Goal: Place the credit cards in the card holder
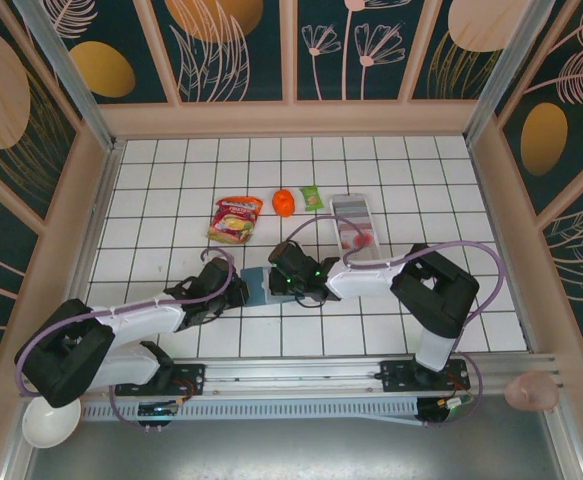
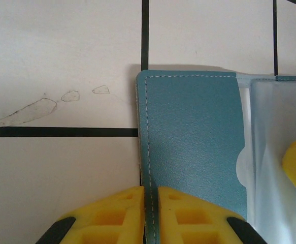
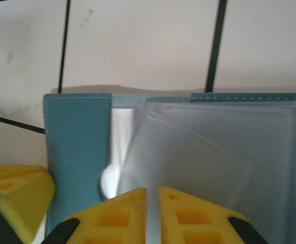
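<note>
One teal card holder (image 1: 256,288) lies open on the white tiled surface (image 1: 161,200), near its middle, between the two end effectors. The left end effector (image 2: 150,216) is part open over the stitched edge of the holder's teal flap, which runs between its two yellow fingers. The right end effector (image 3: 153,216) is part open and empty over the holder's clear pockets (image 2: 277,152).

Just far-right of the holder stands one long white tray (image 1: 351,207). In it are pale credit cards (image 1: 359,238) with red marks, too small to count. Farther left along the tiles are one small green packet (image 1: 313,197), one orange object (image 1: 284,202) and one red-and-yellow snack packet (image 1: 235,218).

Off the tiles, one white bowl (image 1: 51,422) sits at the near left and one pink cup (image 1: 531,392) at the near right.
</note>
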`<state>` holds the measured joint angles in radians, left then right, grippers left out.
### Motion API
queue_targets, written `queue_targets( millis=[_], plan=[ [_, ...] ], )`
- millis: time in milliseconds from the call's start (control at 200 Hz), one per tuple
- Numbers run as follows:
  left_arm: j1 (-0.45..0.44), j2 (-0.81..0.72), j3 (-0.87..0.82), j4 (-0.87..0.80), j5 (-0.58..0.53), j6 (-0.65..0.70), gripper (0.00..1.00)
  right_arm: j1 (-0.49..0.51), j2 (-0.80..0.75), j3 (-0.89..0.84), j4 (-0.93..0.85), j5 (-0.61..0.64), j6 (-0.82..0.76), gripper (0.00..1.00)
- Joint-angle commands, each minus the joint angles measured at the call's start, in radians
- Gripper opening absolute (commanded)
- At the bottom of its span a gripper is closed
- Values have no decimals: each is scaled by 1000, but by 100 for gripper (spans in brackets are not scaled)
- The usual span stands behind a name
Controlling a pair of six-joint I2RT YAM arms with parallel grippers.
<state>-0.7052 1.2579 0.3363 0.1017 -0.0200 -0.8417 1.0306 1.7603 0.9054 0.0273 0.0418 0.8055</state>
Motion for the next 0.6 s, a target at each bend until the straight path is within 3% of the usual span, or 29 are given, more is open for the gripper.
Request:
queue_targets(
  millis=[0, 220, 355, 405, 485, 595],
  plan=[
    [3, 29, -31, -7, 35, 4, 16, 10, -4, 16, 68, -20, 39, 16],
    [2, 25, -41, -3, 36, 2, 16, 8, 13, 35, 115, -53, 48, 15],
    [1, 29, -44, -4, 30, 4, 16, 8, -12, 52, 36, 38, 40, 16],
    [2, 31, -42, -3, 30, 4, 16, 11, -29, 62, -23, 88, 38, 23],
    [2, 31, -39, -5, 33, 6, 16, 11, -59, 56, -86, 121, 47, 43],
    [1, 22, -41, -5, 34, 8, 16, 21, -95, 26, -128, 120, 61, 53]
  ],
)
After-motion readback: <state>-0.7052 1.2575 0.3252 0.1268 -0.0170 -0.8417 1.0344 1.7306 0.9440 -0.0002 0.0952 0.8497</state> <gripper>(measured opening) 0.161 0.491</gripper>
